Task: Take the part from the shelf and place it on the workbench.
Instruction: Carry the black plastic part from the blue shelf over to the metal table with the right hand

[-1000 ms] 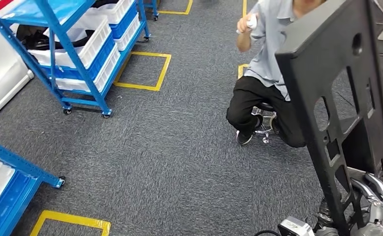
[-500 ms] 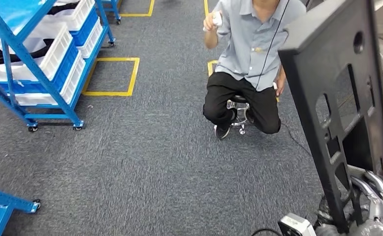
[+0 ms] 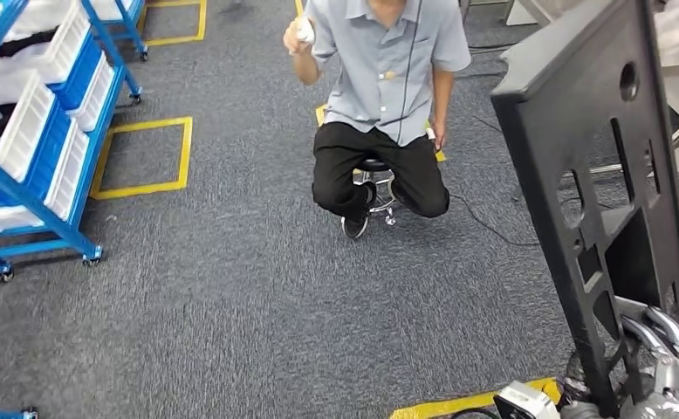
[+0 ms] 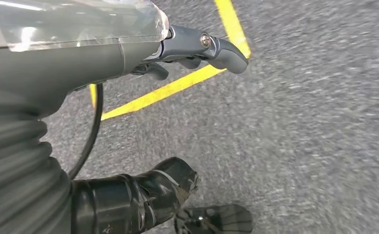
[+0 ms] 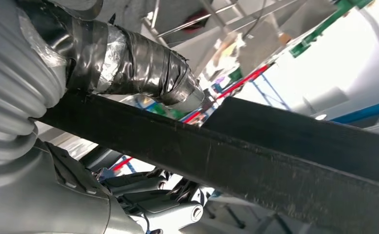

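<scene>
Part (image 3: pixel 593 166), a tall, flat black panel with cut-out slots and a round hole, stands upright in the right robot hand (image 3: pixel 668 367), whose silver fingers wrap its lower edge; the right wrist view shows its matte, scuffed rim (image 5: pixel 275 165). The left robot hand (image 4: pixel 197 48) hangs over grey carpet with fingers loosely curled, holding nothing. The blue shelf (image 3: pixel 30 166) with white bins stands well to the left, so the carrying step looks under way. Next, the robot likely must find the bench and lower the panel flat. A seated person (image 3: pixel 380 96) is ahead.
</scene>
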You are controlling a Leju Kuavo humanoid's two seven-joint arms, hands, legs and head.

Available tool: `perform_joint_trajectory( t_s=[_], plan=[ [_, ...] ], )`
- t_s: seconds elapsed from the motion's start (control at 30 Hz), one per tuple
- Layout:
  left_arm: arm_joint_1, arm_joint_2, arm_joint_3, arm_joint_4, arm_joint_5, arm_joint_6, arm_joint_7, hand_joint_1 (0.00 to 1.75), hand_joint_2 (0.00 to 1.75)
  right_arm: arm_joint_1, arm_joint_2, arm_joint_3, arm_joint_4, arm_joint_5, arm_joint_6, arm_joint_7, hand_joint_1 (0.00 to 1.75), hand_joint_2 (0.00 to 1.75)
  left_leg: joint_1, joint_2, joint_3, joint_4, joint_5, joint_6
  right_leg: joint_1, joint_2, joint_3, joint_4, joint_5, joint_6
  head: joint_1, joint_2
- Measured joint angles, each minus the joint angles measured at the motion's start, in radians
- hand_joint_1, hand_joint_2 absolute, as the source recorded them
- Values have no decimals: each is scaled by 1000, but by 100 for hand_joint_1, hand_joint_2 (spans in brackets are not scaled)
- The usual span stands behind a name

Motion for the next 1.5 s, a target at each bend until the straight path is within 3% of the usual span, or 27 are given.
perform_joint_trajectory(
  t_s=[0.07,0.1,0.13,0.17,0.2,0.27,0.33,0.4,0.47,0.57,0.63,0.67,0.73,0.77,0.83,0.87,0.93,1.0,1.07,1.13,1.17,1.2,1.23,1.3,1.37,1.43,1.5],
  plan=[
    [4,0,0,0,-1,0,0,0,175,0,0,-1,0,-6,0,-2,175,175,3,-39,-60,131,-65,-5,0,20,-3,0,2,-5,-1,0],
    [7,-1,0,0,-1,0,0,0,175,0,0,-1,0,-7,0,-3,175,175,4,-43,-89,191,-84,-6,0,33,-3,0,3,-6,-1,0],
    [9,-1,0,0,-1,0,0,0,175,0,0,-1,0,-8,0,-4,175,175,5,-45,-105,222,-85,-7,0,46,-3,1,3,-6,-1,0],
    [10,-2,0,0,-1,0,0,0,175,0,0,-2,0,-8,0,-5,175,175,6,-46,-104,213,-64,-6,1,61,-3,3,3,-6,-1,0],
    [10,-2,0,0,-1,0,0,0,175,0,0,-2,0,-8,0,-6,175,175,7,-51,-86,166,-28,-5,0,75,-1,5,3,-6,-1,0],
    [10,-2,0,0,-1,0,0,0,175,-1,0,-2,0,-8,0,-8,175,175,9,-89,-30,29,42,-1,0,100,-2,11,1,-2,-1,0],
    [10,-2,0,0,-1,0,0,0,175,-1,0,-2,0,-8,0,-10,175,175,9,-121,-1,-44,62,3,-2,122,-11,16,3,10,0,0],
    [6,-2,0,0,-1,-1,-1,0,175,0,0,-2,0,-8,0,-12,175,175,7,-111,2,-53,62,10,-4,143,-19,15,10,24,0,0],
    [4,-3,-1,0,-1,-1,-2,0,175,1,0,-3,0,-8,0,-12,175,175,10,-87,4,-62,69,24,-2,118,-29,32,-2,34,1,0],
    [9,-4,0,0,-1,-3,-8,0,175,-2,0,-5,0,-8,0,-12,175,175,8,-47,3,-69,74,39,-2,40,-95,182,-93,45,5,0],
    [11,-3,0,0,0,-4,-10,0,175,-2,0,-7,1,-8,0,-12,175,175,6,-19,1,-68,72,40,-7,29,-138,281,-130,51,5,0],
    [11,-3,0,0,0,-4,-11,0,175,-2,0,-8,1,-8,0,-12,175,175,6,-6,1,-67,71,39,-9,26,-137,283,-120,53,5,0],
    [9,-3,0,0,0,-4,-12,0,175,-2,-1,-8,1,-8,0,-12,175,175,6,18,7,-67,67,36,-9,5,-75,175,-58,51,5,0],
    [9,-4,0,0,0,-4,-13,0,175,-2,-1,-9,1,-8,0,-12,175,175,4,28,11,-66,63,32,-5,-22,-36,103,-33,46,5,0],
    [9,-5,0,0,-1,-4,-13,0,175,-3,-1,-9,1,-8,0,-12,175,175,0,47,17,-65,57,23,6,-59,8,17,-12,35,4,0],
    [8,-5,0,0,-1,-4,-14,0,175,-3,-1,-9,1,-8,0,-12,175,175,-2,56,19,-65,55,19,11,-62,8,9,-15,30,4,0],
    [4,-6,0,0,-1,-4,-15,0,175,-1,-1,-9,0,-8,0,-12,175,175,-2,70,24,-64,50,10,9,-37,6,3,-11,22,4,0],
    [3,-6,-1,0,-1,-4,-15,0,175,-2,0,-9,0,-8,0,-12,175,175,2,32,11,-25,19,1,1,-14,9,-6,-4,10,2,0],
    [4,-6,-1,0,-1,-4,-15,0,175,-3,0,-9,0,-8,0,-12,175,175,6,-26,-41,91,-46,-6,-2,8,10,-9,-1,2,0,0],
    [8,-6,-1,0,-1,-4,-15,0,175,-3,0,-9,0,-8,0,-12,175,175,8,-44,-100,212,-87,-10,-2,35,8,-5,-1,0,-1,0],
    [9,-6,-1,0,-1,-4,-15,0,175,-3,0,-9,0,-8,0,-12,175,175,8,-45,-110,228,-78,-11,-1,50,8,-3,-1,0,-1,0],
    [10,-6,-1,0,-1,-4,-15,0,175,-3,0,-9,0,-8,0,-12,175,175,9,-47,-102,203,-49,-11,-2,65,8,0,-2,1,-1,0],
    [10,-6,-1,0,-1,-4,-15,0,175,-3,0,-9,0,-8,0,-12,175,175,10,-55,-78,141,-7,-10,-2,80,9,4,-4,2,0,0],
    [11,-5,-1,0,-1,-4,-15,0,175,-3,0,-9,0,-8,0,-12,175,175,14,-97,-26,11,49,-5,-2,105,6,12,-7,9,0,0],
    [10,-4,-1,0,-1,-6,-16,0,175,-4,0,-9,0,-8,0,-12,175,175,14,-126,-6,-40,57,1,-3,125,-4,17,-5,21,0,0],
    [6,-5,-1,0,-1,-10,-18,0,175,-3,-1,-9,1,-7,0,-12,175,175,13,-110,-5,-46,62,12,-6,140,-11,17,0,34,0,0],
    [6,-5,-1,0,-2,-15,-20,0,175,-3,-1,-9,1,-6,0,-11,175,175,14,-85,-3,-55,69,27,-5,102,-25,43,-20,45,3,0]
  ],
)
